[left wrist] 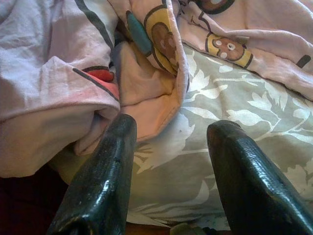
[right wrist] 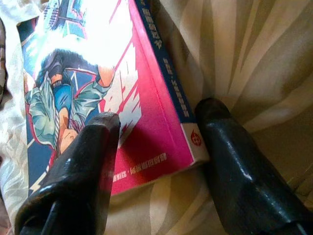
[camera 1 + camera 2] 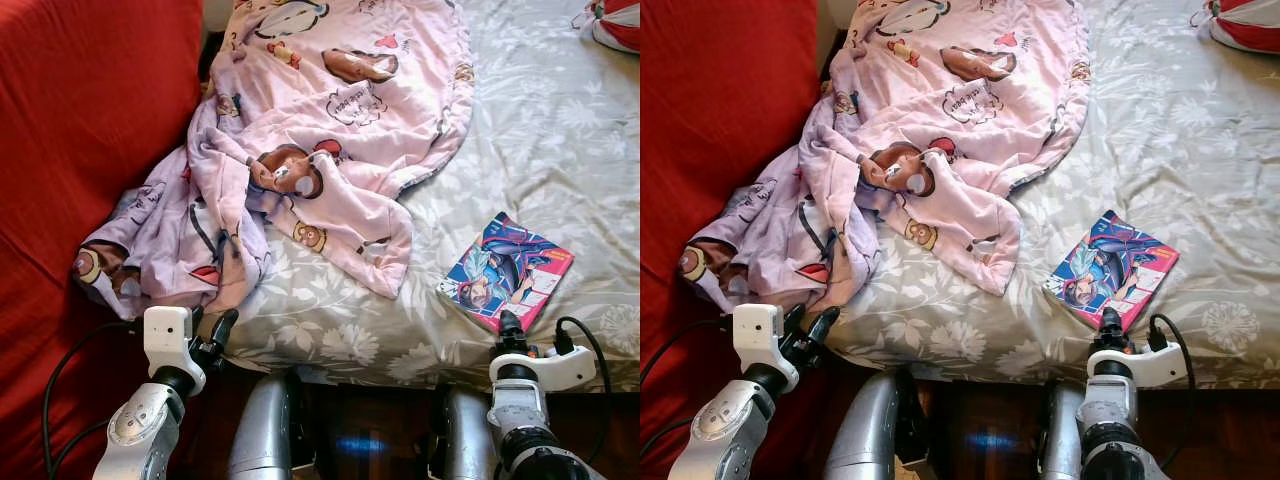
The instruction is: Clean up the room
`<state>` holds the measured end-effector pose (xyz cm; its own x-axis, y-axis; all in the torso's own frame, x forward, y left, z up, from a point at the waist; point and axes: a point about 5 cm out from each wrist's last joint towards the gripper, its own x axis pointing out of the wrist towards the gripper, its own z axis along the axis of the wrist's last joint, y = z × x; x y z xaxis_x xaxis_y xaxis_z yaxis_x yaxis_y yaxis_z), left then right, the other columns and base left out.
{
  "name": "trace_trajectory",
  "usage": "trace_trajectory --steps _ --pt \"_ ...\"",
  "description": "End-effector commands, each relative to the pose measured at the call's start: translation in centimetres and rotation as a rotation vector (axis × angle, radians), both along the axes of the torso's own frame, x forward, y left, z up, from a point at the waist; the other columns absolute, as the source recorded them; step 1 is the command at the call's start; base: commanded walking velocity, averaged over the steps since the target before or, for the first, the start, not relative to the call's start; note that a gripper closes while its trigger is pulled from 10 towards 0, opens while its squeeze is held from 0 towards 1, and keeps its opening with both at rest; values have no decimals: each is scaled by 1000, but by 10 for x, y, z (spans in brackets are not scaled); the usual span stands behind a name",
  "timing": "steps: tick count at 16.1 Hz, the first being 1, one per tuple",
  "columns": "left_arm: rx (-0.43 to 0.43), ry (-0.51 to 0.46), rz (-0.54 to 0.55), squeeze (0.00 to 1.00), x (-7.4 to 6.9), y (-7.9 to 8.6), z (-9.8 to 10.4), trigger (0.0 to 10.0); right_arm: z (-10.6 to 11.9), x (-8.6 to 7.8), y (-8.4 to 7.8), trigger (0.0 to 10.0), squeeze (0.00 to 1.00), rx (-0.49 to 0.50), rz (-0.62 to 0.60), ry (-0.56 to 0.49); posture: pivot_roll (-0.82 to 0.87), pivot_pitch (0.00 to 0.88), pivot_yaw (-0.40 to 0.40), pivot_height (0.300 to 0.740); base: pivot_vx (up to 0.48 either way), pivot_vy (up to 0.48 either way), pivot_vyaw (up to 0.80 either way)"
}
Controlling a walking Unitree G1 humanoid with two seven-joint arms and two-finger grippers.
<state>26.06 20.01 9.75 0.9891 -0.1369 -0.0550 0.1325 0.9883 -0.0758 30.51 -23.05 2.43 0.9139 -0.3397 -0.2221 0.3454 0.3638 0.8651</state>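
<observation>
I judge the tidy-up barely begun: nothing is lifted yet. The pink blanket [image 3: 330, 130] lies crumpled from about ten to twelve o'clock on the grey floral bedsheet [image 3: 560, 140], one end spilling toward the red couch [image 3: 80, 120] at nine o'clock. The comic book [image 3: 506, 270] lies flat and closed near the bed's front edge at about three o'clock, its glossy cover face up, dark blue spine sharp. My right gripper [image 2: 156, 142] has its fingers spread, straddling the book's near corner, one on the cover, one beside the spine, not yet clamped. My left gripper [image 1: 171, 166] hovers spread apart at the blanket's hanging hem, holding nothing.
</observation>
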Motion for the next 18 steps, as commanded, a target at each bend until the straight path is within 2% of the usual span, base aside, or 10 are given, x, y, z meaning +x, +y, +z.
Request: trace_trajectory --steps 1,2,3,13,18 --pt "11 21 2 0 -6 4 -3 10000 -12 -6 14 10000 0 24 46 45 220 305 130 587 0 0 0" --pt "11 21 3 0 -5 4 -3 10000 -13 -7 15 9020 0 29 46 47 220 305 131 587 0 0 0" --pt "11 21 3 0 -5 4 -3 10000 -14 -7 15 0 0 32 45 44 220 304 130 587 0 0 0" --pt "4 24 0 0 -3 1 -6 10000 -15 -9 16 0 0 24 40 33 203 285 119 587 0 0 0" --pt "-3 23 -1 0 0 -1 -8 10000 -32 -32 13 0 0 16 -9 64 175 270 109 587 0 0 0"
